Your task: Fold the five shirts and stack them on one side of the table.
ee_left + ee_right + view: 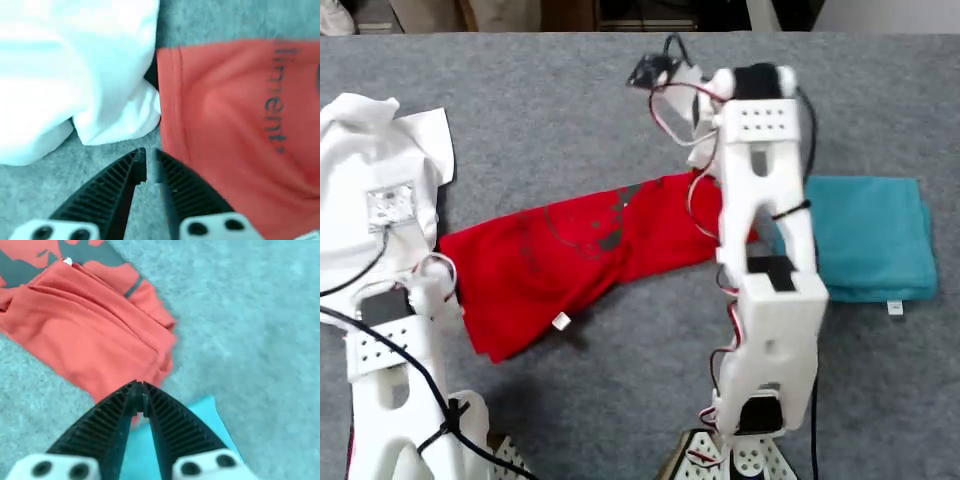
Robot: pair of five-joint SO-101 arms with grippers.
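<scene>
Starting at the left side of the table [570,100], the white shirt [380,170] lies crumpled and unfolded. The left arm [390,380] stands at the near left corner, just beside this shirt. In the left wrist view, the left hand [148,162] sits low over bare table, between the white shirt's hem and the red shirt's edge. Its jaws are parted by a narrow gap and hold nothing.

The red shirt [570,260] lies across the middle of the table, partly folded into a long band that slants from near left to far right. Its left end touches the white shirt. A small white tag [560,321] shows at its near edge.

The right arm [770,300] extends over the red shirt's right end. In the right wrist view, the right hand [140,390] is closed, tips together at the bunched red edge. Whether cloth is pinched cannot be told.

The teal shirt [870,240] lies folded flat at the right side, just beside the red shirt.
</scene>
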